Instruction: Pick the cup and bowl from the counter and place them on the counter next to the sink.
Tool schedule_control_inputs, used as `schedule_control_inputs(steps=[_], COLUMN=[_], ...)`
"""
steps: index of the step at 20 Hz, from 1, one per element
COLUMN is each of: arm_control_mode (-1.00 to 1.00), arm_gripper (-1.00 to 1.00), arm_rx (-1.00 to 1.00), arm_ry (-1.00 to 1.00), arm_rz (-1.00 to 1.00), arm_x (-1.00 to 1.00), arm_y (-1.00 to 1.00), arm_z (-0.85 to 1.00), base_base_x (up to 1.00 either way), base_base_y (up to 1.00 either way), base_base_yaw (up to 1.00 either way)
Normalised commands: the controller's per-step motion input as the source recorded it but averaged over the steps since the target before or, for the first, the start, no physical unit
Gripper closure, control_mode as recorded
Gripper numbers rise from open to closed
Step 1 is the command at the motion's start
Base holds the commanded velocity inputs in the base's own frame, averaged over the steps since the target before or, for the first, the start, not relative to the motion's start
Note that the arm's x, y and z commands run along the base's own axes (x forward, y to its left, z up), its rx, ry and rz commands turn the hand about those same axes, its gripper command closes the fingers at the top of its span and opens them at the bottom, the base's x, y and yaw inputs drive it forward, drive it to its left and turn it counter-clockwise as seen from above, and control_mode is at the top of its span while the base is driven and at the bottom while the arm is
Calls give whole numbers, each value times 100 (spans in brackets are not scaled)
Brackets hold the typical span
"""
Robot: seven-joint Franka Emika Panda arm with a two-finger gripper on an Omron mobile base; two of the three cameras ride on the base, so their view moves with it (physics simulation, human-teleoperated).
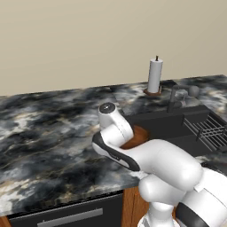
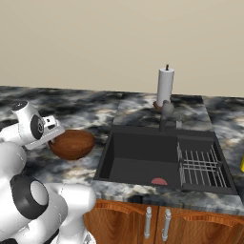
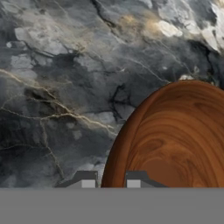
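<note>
Dark veined marble counter runs under a plain beige wall, with the sink set into it as the landmark. From the left base view, the bowl shows as a brown sliver just beside the sink's near-left corner, mostly hidden by the white arm; a paper towel roll stands behind the sink, beside the faucet.

From the right base view, the bowl sits just left of the sink, apparently raised at the hand's side, though I cannot tell whether it is clear of the counter. The dish rack lies in the sink's right part.

From the hand view, the gripper straddles the bowl's rim, one fingertip outside and one inside; the jaws are pinched narrowly on that rim.

The risk, as I judge it, is the thin edge grip: the glossy bowl hangs off-centre from the fingers, so it could pivot or slip. So near the sink's lip, a sloppy release could tip it into the basin.
</note>
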Motion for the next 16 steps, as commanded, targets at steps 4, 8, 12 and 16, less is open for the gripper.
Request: schedule_control_inputs(steps=[4,8,12,16], arm_control_mode=[-100,-100,-100,-100], arm_gripper=[100,100,100,100], arm_rx=[0,0,0,0], arm_ry=[0,0,0,0], arm_rz=[0,0,0,0], arm_x=[0,0,0,0], arm_y=[0,0,5,9], arm_z=[-51,-51,-13,-11], base_base_x=[0,0,0,0], base_base_y=[0,0,0,0], base_base_yaw=[0,0,0,0])
